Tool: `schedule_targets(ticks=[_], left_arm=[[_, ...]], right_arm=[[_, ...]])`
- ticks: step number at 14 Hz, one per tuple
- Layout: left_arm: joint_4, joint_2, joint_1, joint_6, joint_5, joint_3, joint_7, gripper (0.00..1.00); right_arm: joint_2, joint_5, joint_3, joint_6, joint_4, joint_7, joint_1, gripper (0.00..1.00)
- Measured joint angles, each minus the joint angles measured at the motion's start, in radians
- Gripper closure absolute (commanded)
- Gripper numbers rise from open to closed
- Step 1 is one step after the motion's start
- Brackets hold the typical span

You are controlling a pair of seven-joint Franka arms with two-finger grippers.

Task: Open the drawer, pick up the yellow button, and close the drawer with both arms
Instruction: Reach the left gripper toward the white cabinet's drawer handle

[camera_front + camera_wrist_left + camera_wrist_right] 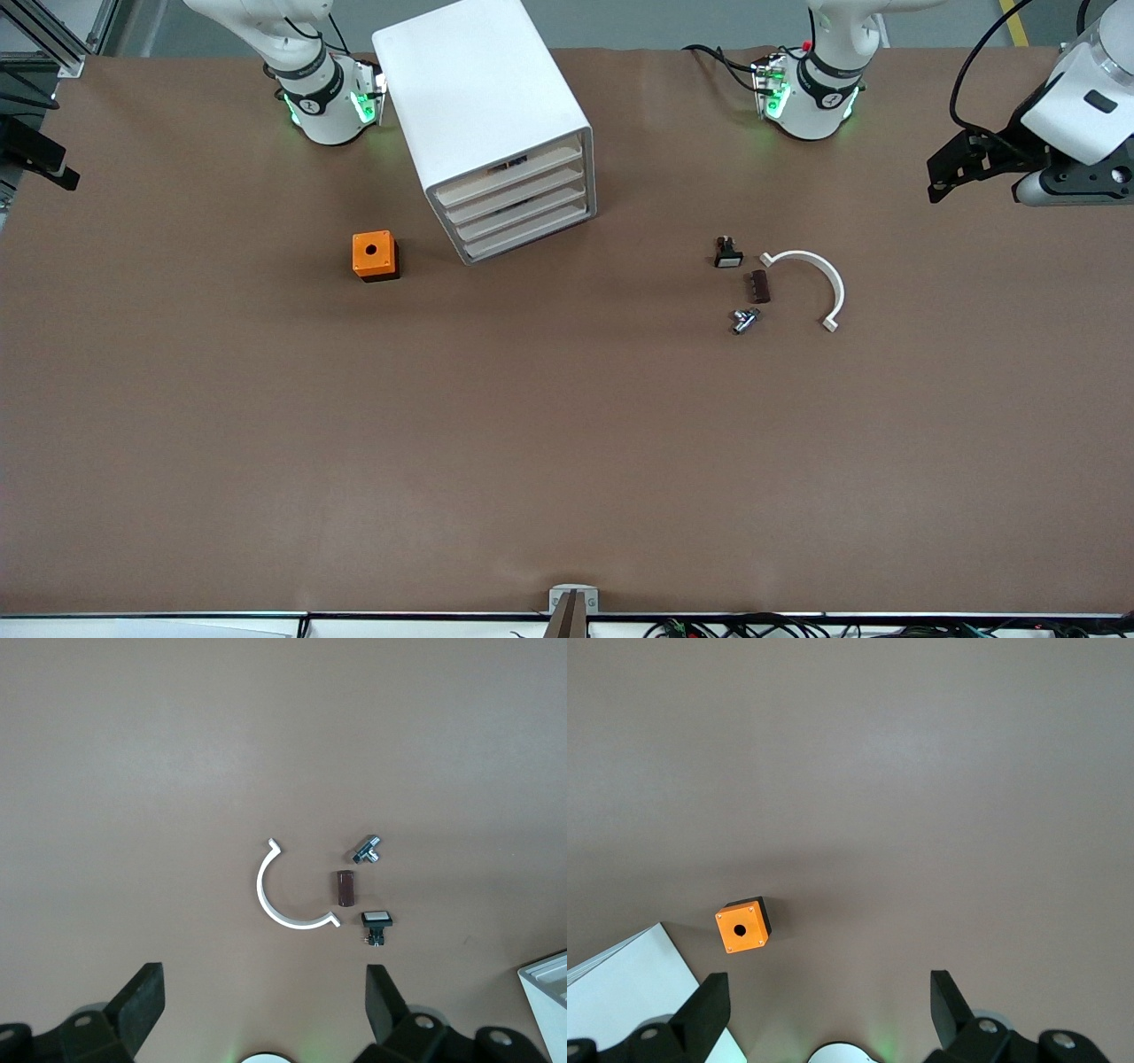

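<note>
Reading the front view as a dial with 12 at the arm bases, the white cabinet (483,80) stands on the brown tabletop (567,443) at about 11 o'clock, with its front turned toward 5. Its drawer (509,175), the top one of four, sits flush and shut. A dark shape shows in the slit above it, too small to identify. An orange cube (375,255) with a round hole lies at 8 o'clock of the cabinet, apart from it. At 4 o'clock of the cabinet, well apart, lies a loose cluster. It holds a black piece with a white face (727,254), a brown block (760,285) just at its 5, a metal fitting (744,320) at the block's 7, and a white arc (837,288) curving round at the block's 3. The left gripper (952,168) hangs over the tabletop's left-arm end at 2 o'clock, jaws released and wide. The right gripper (828,983) hangs toward the right arm's end, well to the left of the cube, jaws likewise released. Only the right arm waits. The marks on the arms' black bands are too small to read.
</note>
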Motion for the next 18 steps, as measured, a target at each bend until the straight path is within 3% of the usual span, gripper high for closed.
schedule_targets(ticks=[6, 14, 18], left_arm=[[0.158, 0.186, 0.048, -0.007, 0.066, 0.001, 0.002, 0.00], [0.181, 0.197, 0.042, -0.040, 0.076, -0.004, -0.003, 0.00], [0.172, 0.278, 0.039, -0.067, 0.077, -0.005, -0.003, 0.00]], right_arm=[[0.001, 0.000, 0.007, 0.012, -0.002, -0.037, 0.000, 0.00], [0.001, 0.000, 0.008, 0.012, -0.005, -0.040, 0.001, 0.00], [0.002, 0.000, 0.004, 0.021, -0.016, -0.040, 0.000, 0.00]])
